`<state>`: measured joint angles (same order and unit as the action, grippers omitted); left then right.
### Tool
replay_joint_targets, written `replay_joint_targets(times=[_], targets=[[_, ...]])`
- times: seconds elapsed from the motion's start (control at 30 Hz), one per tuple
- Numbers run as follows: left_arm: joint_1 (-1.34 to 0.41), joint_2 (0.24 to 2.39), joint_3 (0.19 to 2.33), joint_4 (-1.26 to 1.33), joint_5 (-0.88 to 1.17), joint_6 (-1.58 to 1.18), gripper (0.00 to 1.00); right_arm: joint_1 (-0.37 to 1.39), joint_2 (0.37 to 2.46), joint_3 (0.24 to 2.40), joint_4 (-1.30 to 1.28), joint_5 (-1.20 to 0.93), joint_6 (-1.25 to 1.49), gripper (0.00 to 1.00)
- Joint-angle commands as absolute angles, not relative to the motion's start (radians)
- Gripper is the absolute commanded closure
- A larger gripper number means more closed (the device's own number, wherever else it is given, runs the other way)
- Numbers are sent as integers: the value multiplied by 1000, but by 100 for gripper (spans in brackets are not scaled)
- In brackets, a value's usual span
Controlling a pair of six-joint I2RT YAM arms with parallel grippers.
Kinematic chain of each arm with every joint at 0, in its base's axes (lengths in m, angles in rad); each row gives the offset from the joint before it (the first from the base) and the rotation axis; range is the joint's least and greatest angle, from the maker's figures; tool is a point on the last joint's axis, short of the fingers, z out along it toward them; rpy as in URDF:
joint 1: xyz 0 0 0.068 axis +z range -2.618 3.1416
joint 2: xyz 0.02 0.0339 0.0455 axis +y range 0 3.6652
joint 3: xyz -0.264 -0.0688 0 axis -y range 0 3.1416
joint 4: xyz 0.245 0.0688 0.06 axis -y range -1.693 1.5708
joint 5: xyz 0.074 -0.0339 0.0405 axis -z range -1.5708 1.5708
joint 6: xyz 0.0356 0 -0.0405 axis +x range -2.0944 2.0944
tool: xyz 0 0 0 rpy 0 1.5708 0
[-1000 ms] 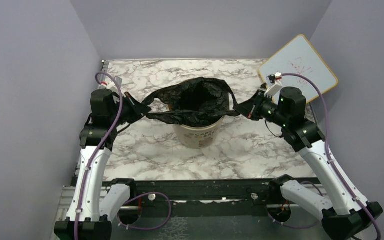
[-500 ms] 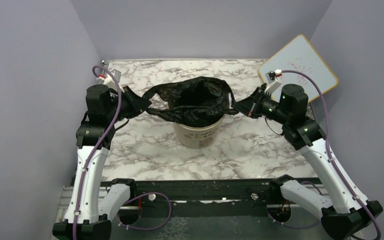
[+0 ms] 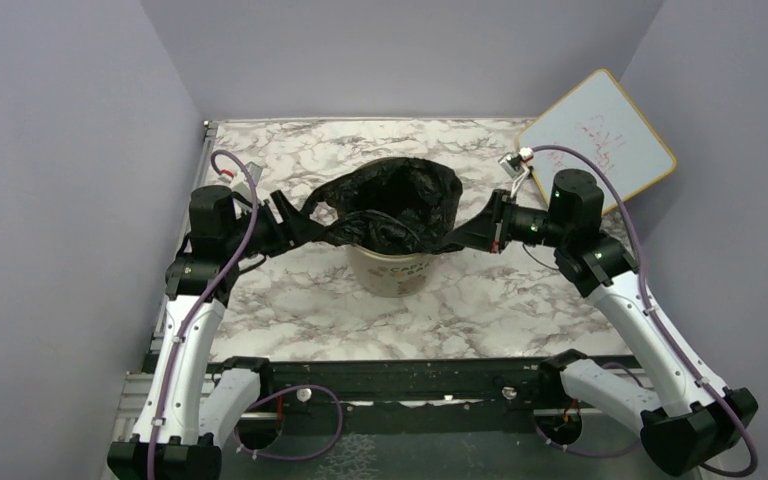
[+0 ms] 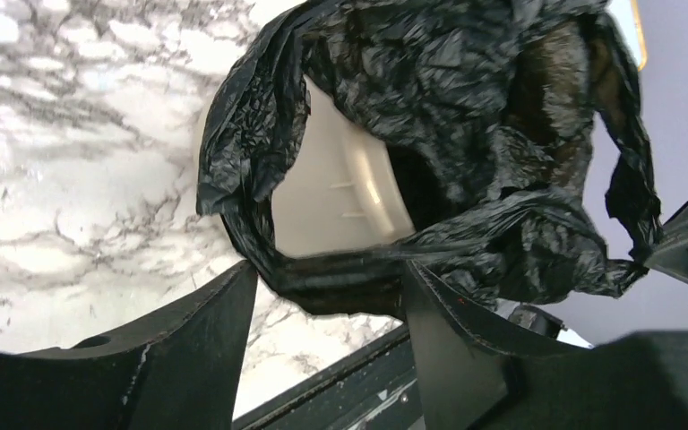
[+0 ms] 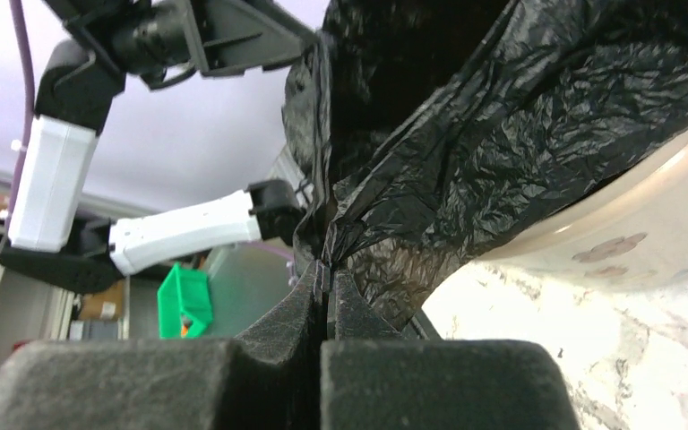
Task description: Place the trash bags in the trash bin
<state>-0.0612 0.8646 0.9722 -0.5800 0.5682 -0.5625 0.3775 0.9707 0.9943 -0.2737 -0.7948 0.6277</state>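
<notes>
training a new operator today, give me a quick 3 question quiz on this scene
1. True or false: the right gripper is shut on the black trash bag.
2. Where does the yellow-framed whiteboard stand? A: far right corner of the marble table; B: far left corner; C: near left corner.
3. Fill in: the left gripper has its fingers ____, with the bag's edge between them, next to the beige trash bin.
Key: 1 true; 2 A; 3 open.
</notes>
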Motion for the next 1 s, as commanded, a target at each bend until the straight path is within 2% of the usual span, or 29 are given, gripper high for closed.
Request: replay_joint_targets(times=[0.0,0.23,0.4,0.53,0.63,0.7,0.87,0.97], targets=[[-66,821,948,-588,572,-602,39,376,968,958,-363,-967,523,100],[-66,841,950,-544,555,-635,55,376,1007,949,-527,-1010,389,99],[-66,837,904,-485,577,-685,54,376,1040,899,-581,-994,337,99],[-66,841,850,-425,593,-696,45,376,1057,872,-577,-936,340,100],[-66,841,822,-403,565,-701,53,376,1075,889,-578,-852,355,99],[-66,843,809,-387,550,-705,70,376,1085,904,-572,-804,375,99],[-67,844,777,-324,562,-729,98,376,1082,894,-524,-682,453,99],[-66,836,761,-308,563,-746,100,376,1068,875,-506,-603,501,99]])
